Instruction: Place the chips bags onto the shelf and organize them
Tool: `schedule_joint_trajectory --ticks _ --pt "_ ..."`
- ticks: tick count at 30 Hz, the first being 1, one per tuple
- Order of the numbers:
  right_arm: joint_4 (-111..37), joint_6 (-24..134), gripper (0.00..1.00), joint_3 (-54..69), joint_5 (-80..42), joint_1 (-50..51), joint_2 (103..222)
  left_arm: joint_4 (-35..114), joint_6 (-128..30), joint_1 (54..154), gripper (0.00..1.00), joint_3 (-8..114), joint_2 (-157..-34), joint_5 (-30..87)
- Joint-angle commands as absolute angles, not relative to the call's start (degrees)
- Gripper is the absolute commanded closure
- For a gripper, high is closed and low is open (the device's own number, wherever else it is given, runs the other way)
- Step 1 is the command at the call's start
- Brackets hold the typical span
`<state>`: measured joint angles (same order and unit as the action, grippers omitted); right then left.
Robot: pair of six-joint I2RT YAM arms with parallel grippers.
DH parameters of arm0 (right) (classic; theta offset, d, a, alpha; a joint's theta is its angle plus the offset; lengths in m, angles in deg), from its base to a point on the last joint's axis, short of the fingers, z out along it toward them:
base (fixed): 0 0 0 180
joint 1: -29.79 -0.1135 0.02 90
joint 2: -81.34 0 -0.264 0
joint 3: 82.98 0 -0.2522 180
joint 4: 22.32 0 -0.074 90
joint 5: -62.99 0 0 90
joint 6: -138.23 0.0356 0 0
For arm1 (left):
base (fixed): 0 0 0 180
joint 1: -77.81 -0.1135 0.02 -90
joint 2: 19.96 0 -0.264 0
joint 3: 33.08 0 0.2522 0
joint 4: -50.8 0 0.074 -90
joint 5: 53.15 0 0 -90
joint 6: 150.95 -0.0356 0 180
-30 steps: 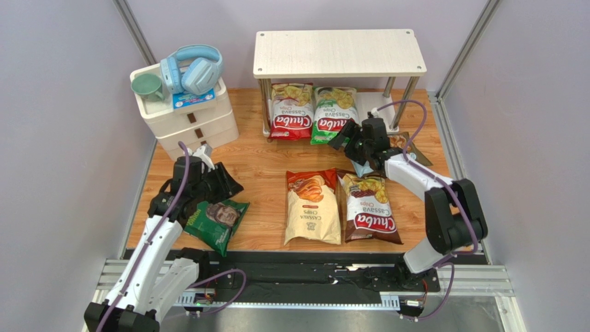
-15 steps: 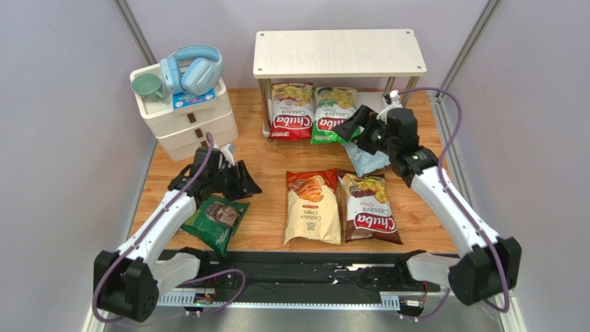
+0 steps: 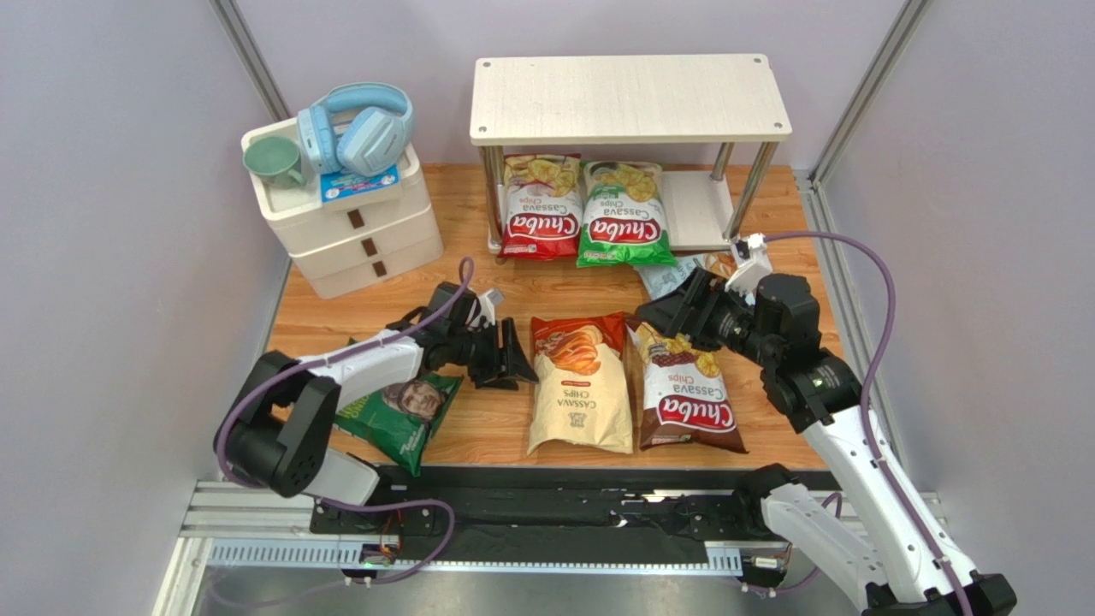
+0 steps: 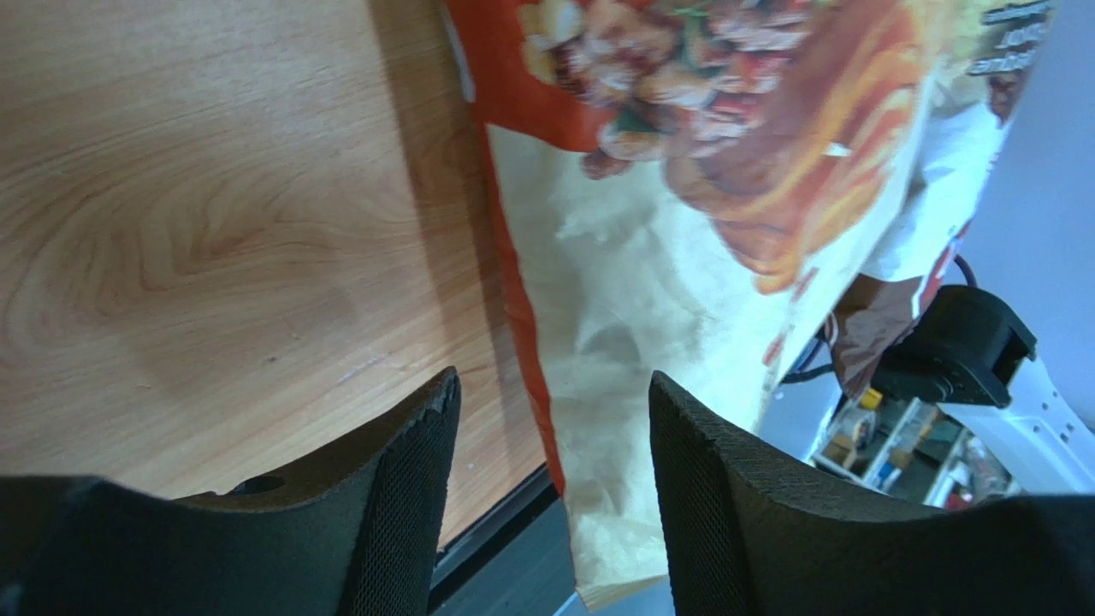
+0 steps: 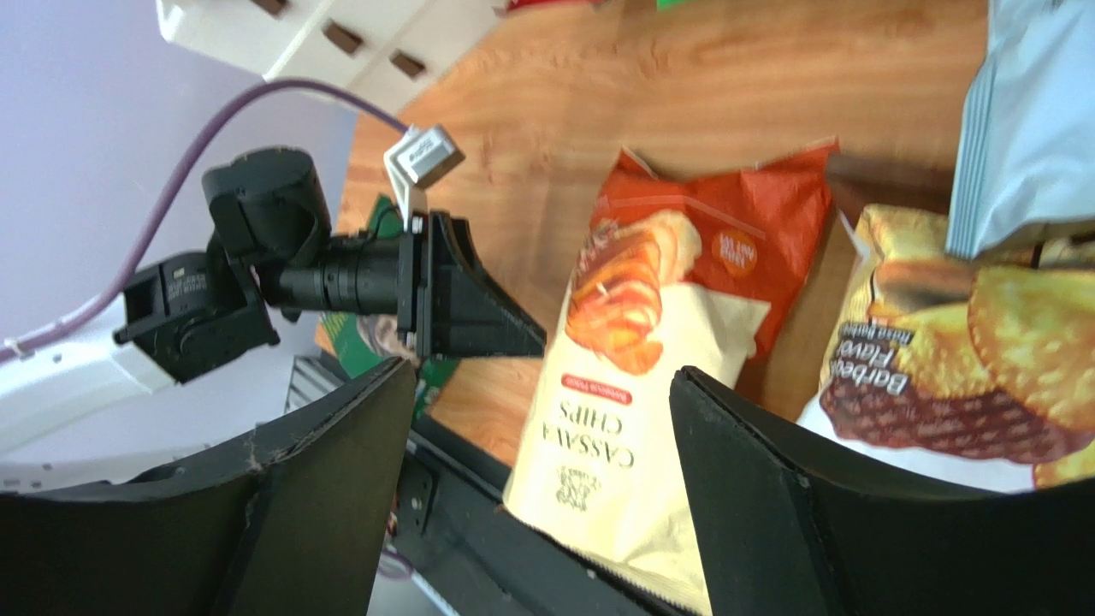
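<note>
Cream-orange bag [image 3: 581, 385] lengthwise, top toward front edge

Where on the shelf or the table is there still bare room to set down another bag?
The shelf's top board is bare, as is the lower board at its right end, beside the green bag. Bare table lies between the drawer unit and the red bag. Front centre is crowded: cream-orange bag, brown bag, left gripper, right gripper.

Wooden table [image 3: 463, 212] with shelf [image 3: 627, 99], white drawer unit [image 3: 366, 231], loose chips bags [image 3: 581, 385]
</note>
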<state>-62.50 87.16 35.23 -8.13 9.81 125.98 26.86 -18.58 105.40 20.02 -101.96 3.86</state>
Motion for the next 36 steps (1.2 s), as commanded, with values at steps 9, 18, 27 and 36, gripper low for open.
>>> schedule_joint_trajectory --ticks 9,18,27,36 --pt "-65.00 85.67 0.24 36.68 -7.32 7.03 124.75 53.89 -6.82 105.67 0.31 12.24 -110.57 -6.12" --pt "-66.05 84.00 0.25 36.85 -7.32 7.03 125.72 66.29 0.47 105.67 0.30 7.67 -110.22 -9.64" --pt "-60.70 85.84 0.30 44.85 -7.50 5.02 127.92 73.60 4.96 105.85 0.30 7.31 -111.89 -10.78" --pt "-56.04 87.33 0.30 44.50 -16.37 -8.34 139.69 76.05 6.10 111.29 0.30 10.57 -121.47 -9.20"
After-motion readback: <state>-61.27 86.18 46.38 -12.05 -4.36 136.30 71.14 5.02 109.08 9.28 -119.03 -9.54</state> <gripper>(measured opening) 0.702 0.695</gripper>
